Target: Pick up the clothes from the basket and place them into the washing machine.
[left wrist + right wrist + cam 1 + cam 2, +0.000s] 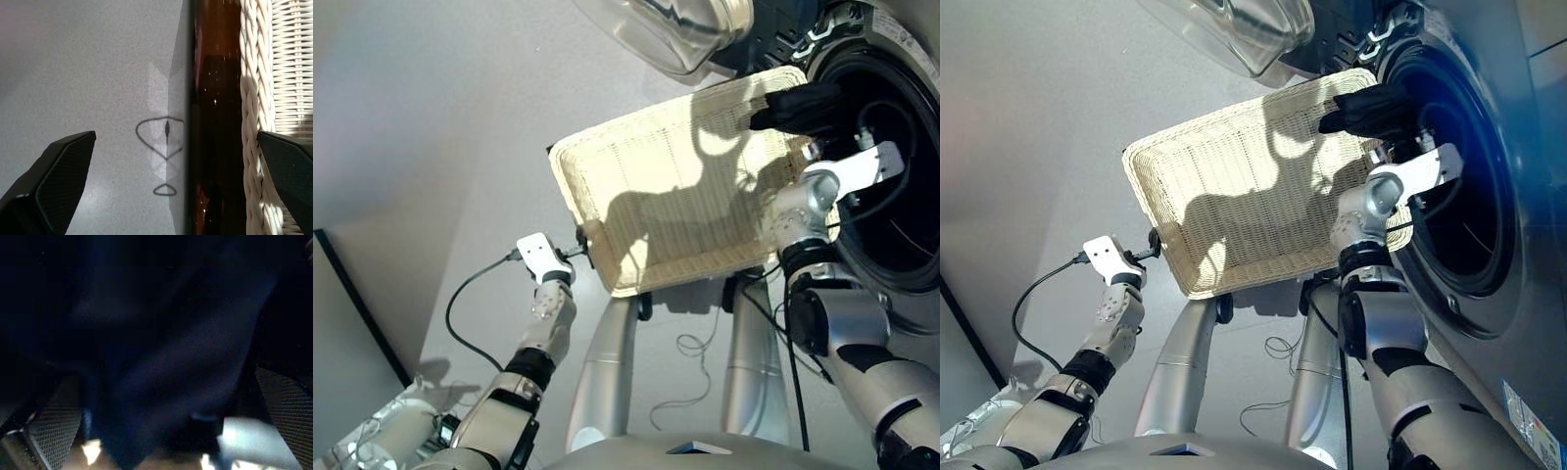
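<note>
Left gripper (166, 191) spread wide astride the basket (607, 211) rim. Right gripper (161, 431) spread over dark cloth (161, 357), possibly navy, at the washing machine (1469, 196) mouth.

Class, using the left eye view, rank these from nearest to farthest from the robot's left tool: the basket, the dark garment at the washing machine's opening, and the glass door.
1. The basket: its near corner lies right beside the left tool.
2. The glass door: swung open above the basket's far edge.
3. The dark garment: at the basket's far corner, on the washing machine side.

Two and three are fairly close.
</note>
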`<state>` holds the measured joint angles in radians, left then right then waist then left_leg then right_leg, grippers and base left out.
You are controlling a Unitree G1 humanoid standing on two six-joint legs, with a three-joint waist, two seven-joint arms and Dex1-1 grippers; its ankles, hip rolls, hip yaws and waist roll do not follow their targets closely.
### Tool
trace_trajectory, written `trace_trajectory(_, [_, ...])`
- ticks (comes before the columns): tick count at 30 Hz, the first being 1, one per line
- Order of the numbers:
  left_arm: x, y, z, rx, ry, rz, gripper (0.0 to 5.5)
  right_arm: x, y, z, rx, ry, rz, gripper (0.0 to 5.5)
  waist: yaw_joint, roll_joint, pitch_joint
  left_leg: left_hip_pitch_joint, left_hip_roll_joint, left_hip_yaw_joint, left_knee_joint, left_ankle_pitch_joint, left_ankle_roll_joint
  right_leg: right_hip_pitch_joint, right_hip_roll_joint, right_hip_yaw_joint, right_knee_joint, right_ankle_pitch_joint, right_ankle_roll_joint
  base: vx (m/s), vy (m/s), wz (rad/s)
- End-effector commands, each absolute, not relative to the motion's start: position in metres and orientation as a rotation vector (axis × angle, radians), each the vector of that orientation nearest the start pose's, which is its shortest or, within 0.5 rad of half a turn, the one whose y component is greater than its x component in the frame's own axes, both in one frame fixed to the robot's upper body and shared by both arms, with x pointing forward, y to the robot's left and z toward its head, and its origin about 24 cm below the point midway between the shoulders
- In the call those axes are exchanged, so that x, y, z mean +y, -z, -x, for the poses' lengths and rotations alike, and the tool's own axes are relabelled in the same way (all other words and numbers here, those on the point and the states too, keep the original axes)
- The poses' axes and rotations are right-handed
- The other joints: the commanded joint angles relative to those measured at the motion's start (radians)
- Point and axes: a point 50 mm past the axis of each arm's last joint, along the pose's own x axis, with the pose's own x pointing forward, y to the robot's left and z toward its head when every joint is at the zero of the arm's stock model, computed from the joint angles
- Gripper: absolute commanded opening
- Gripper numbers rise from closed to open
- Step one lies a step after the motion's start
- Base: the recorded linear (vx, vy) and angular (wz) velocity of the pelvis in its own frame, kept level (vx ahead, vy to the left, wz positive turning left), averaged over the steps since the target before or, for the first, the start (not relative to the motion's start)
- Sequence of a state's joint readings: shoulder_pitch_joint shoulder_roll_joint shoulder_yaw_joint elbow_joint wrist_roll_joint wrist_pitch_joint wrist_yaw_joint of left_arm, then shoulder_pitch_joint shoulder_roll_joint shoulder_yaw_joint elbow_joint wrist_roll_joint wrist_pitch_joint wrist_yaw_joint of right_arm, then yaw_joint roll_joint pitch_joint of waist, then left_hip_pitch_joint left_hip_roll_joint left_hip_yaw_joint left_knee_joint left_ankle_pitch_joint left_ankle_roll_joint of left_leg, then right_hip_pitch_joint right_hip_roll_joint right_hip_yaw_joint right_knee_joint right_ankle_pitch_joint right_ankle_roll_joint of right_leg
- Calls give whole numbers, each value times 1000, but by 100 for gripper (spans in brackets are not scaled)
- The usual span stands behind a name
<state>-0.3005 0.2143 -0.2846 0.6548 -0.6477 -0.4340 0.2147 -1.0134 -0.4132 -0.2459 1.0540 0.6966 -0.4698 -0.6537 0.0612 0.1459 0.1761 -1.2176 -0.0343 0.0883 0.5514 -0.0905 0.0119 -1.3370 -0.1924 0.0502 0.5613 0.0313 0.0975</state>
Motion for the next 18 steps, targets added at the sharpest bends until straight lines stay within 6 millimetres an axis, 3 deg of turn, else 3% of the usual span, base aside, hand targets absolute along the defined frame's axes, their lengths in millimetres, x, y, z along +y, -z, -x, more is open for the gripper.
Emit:
trace_trajectory(1, [192,-5,-304,62,-260,264,550,-324,-254,-363,-612,986,-773,550,15,48,35,-1,50,-74,62,-92,-33,14,16,-11,118,-129,16,0,0,0])
trace_trajectory(5, [195,-1,-300,75,-260,272,550,-342,-306,-344,-797,962,-742,550,17,57,38,-33,54,-62,90,-94,-30,-30,20,0,149,-125,20,-4,28,-18])
trace_trajectory(6, [199,-3,-300,64,-265,275,550,-349,-339,-326,-938,956,-644,550,13,49,40,-43,56,-58,105,-97,-26,-38,20,-1,162,-123,21,0,0,0])
trace_trajectory(7, [198,-5,-301,55,-261,276,550,-351,-351,-317,-993,966,-591,550,11,49,42,-50,56,-56,114,-97,-26,-42,20,0,168,-125,21,0,0,0])
trace_trajectory(8, [197,-5,-301,54,-259,279,550,-350,-353,-317,-996,971,-586,550,12,52,43,-52,56,-56,116,-98,-26,-43,20,1,170,-125,21,0,0,0])
trace_trajectory(10, [200,-7,-301,39,-267,268,550,-351,-363,-307,-1049,985,-414,550,7,41,42,-49,57,-60,129,-102,-25,-36,18,-3,183,-129,20,0,0,0])
trace_trajectory(14, [203,-9,-302,30,-266,259,550,-343,-344,-326,-950,890,-381,550,-3,23,36,-34,62,-59,135,-105,-27,-9,22,-14,178,-128,15,0,0,0])
trace_trajectory(18, [202,-7,-300,38,-261,271,550,-308,-288,-360,-766,723,-411,550,-21,2,33,6,67,-61,127,-107,-27,47,26,-28,156,-121,8,-18,-15,-91])
